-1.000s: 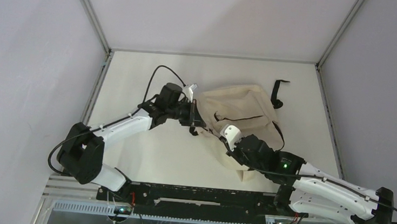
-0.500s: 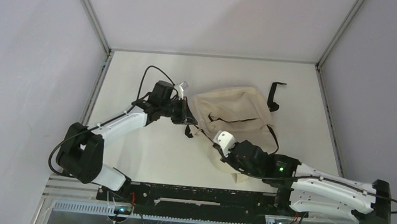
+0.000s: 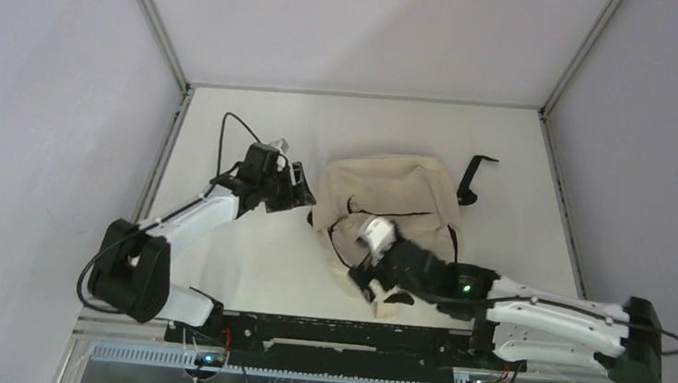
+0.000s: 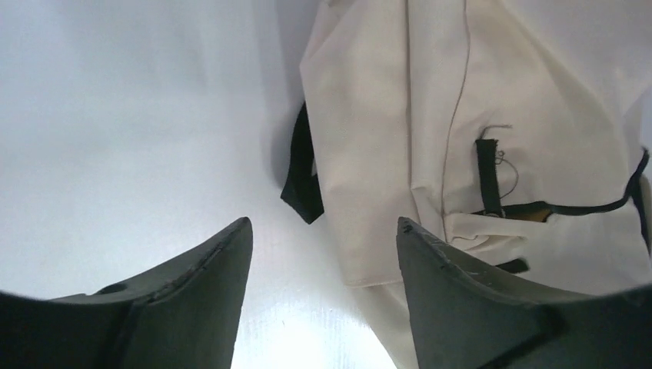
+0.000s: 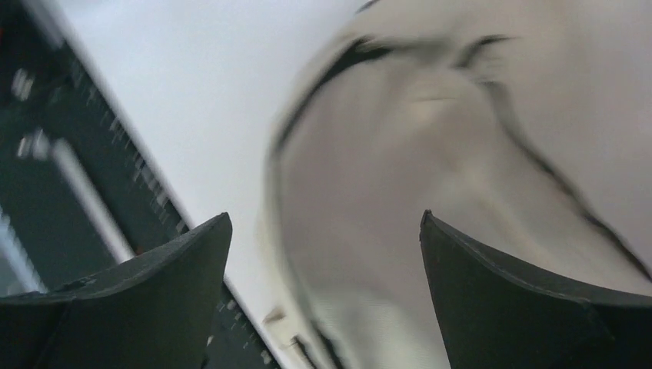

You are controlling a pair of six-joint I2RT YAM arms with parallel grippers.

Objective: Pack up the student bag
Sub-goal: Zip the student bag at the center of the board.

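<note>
The student bag (image 3: 396,185) is a cream fabric backpack with black trim, lying flat in the middle of the table. My left gripper (image 3: 304,191) stands open just off the bag's left edge, holding nothing. In the left wrist view, the left gripper (image 4: 324,223) has bare table between its jaws, with the bag (image 4: 430,115) ahead to the right. My right gripper (image 3: 367,285) is open over the bag's near corner. The right wrist view is blurred; the right gripper (image 5: 325,215) hangs above the bag's fabric (image 5: 430,177) with nothing gripped.
A black strap (image 3: 473,174) trails from the bag's right side toward the back. Another black strap end (image 4: 302,175) pokes out at the bag's left edge. The dark rail (image 3: 332,334) with the arm bases runs along the near table edge. Walls enclose the table on three sides.
Both grippers were shut on the bag's edges and now stand open, off the fabric. The left arm has drawn back to the left. The right gripper and the bag have shifted left.
</note>
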